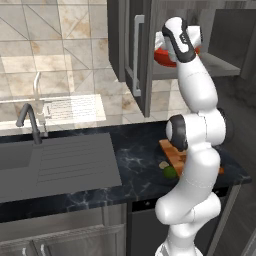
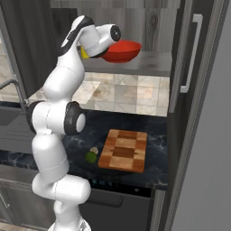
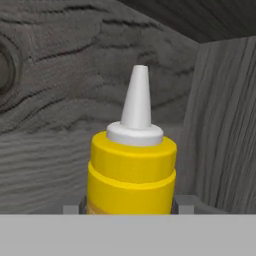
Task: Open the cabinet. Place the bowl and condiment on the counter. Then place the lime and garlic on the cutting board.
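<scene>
on the counter (image 2: 155, 155) nearest us lie one cutting board (image 2: 123, 150), one lime (image 2: 91, 157) and one garlic (image 2: 94, 150) — both just beside the board, not on it. higher up, in the open cabinet (image 1: 134, 50), one red bowl (image 2: 121, 51) rests on the shelf. deepest in, one condiment (image 3: 132, 170) stands upright between our gripper (image 3: 129, 206) tips; we cannot tell whether they are pressing it yet. we judge the bottle light, smooth, a little squeezable — best taken around its yellow body, not the tapered nozzle.
</scene>
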